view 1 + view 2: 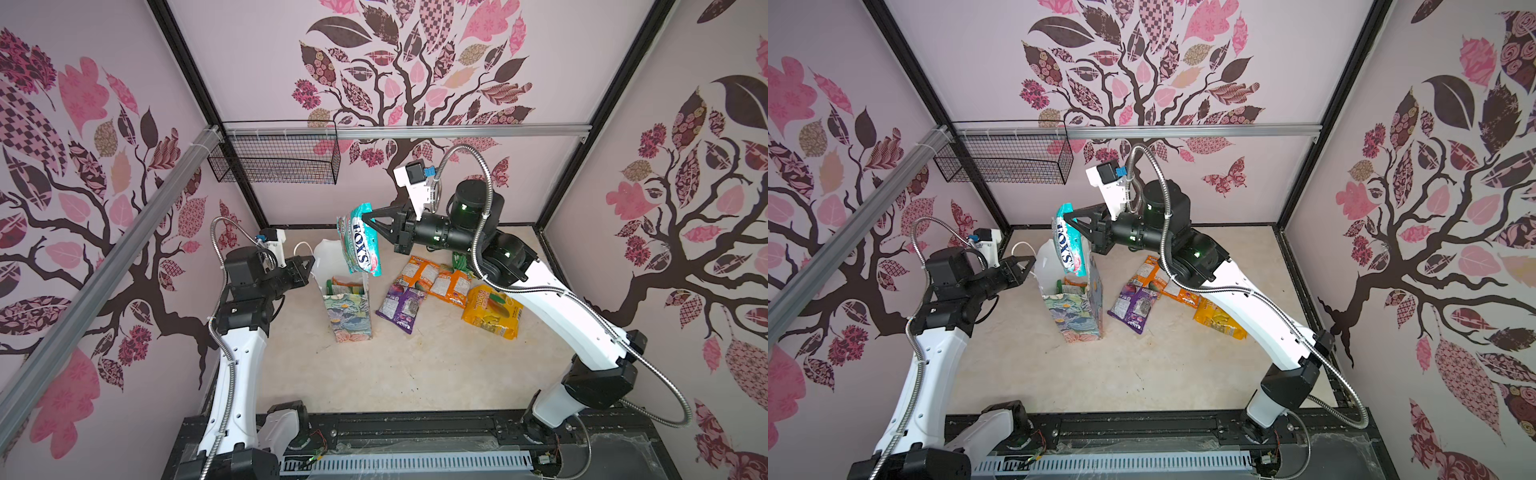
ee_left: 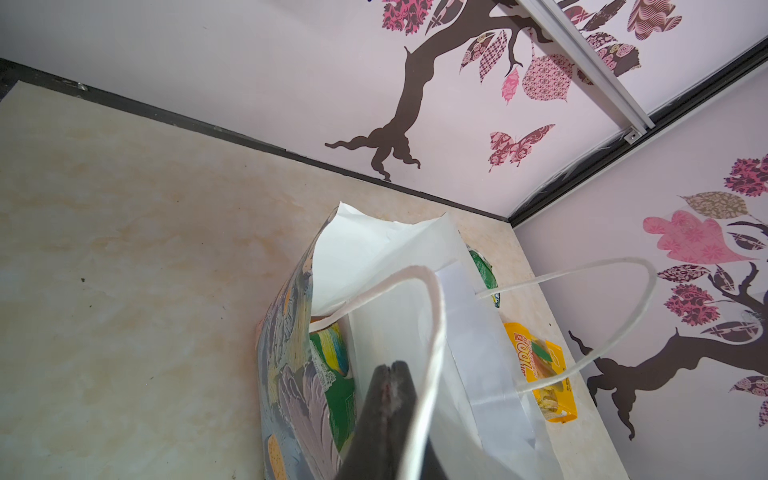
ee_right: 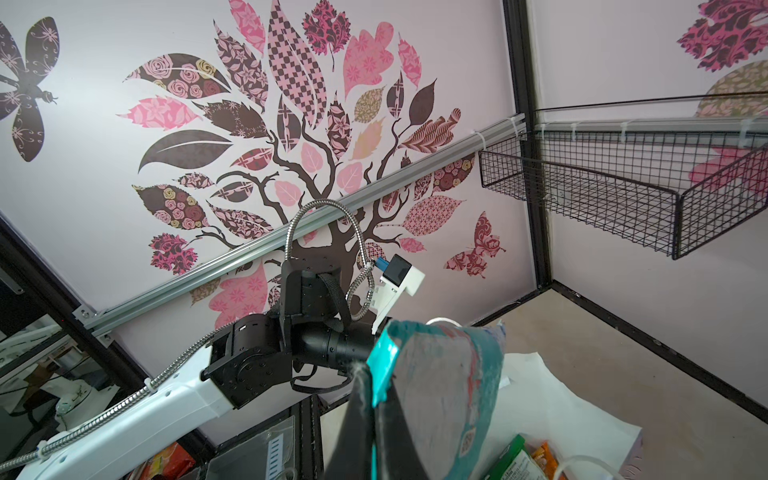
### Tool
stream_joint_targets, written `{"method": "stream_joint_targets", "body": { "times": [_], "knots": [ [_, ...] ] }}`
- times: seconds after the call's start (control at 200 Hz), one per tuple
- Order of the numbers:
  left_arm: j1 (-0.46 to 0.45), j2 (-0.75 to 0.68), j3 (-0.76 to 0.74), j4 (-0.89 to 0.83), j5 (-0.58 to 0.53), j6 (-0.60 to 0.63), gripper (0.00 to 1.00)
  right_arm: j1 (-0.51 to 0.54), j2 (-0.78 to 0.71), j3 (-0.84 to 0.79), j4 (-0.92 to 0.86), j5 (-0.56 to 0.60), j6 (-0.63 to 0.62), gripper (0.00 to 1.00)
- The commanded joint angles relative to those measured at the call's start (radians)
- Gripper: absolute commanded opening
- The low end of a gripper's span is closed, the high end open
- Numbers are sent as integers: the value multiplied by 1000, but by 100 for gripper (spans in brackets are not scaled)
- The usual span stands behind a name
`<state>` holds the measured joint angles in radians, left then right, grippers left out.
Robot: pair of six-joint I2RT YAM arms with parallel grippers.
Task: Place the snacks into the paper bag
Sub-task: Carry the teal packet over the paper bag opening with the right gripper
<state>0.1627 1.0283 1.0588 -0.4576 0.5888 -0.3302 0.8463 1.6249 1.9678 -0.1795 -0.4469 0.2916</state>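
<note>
Floral paper gift bag point(image 1: 351, 320): at least 2 foil packets point(image 1: 347, 287) inside. Teal crinkly foil snack packet point(image 1: 359, 245): above the mouth, pinched by right gripper point(image 1: 367, 217). Left gripper point(image 1: 309, 264): jaws pressed together at rim. Roughly 5 loose packets point(image 1: 432, 282) left, 3 o'clock.

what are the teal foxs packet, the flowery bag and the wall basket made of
Teal Fox's packet: glossy plastic or foil film, likely; it crinkles and shines.
Paper bag: matte paper, creased white inside, printed outside.
Wire basket: black metal mesh, apparently.

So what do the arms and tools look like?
Left arm and right arm: white shells, black joints. Left tool and right tool: black, tapered. Silver corrugated conduit loops along each; white camera mounts at the wrists; green lights on the right arm.
</note>
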Motion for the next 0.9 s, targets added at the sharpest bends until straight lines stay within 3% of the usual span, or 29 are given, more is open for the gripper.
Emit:
{"method": "stream_joint_targets", "body": {
  "times": [0.0, 0.44, 0.895],
  "knots": [
    [-3, -9, -25, 25, 7, 5, 0, 7, 24, 58, 57, -18, 23, 0],
    [-4, -13, -22, 16, -15, 10, 0, 17, 118, 70, 29, 28, 100, 0],
    [-4, -16, -22, 10, -27, 10, 0, 58, 197, 119, -39, 102, 92, 0]
  ]
}}
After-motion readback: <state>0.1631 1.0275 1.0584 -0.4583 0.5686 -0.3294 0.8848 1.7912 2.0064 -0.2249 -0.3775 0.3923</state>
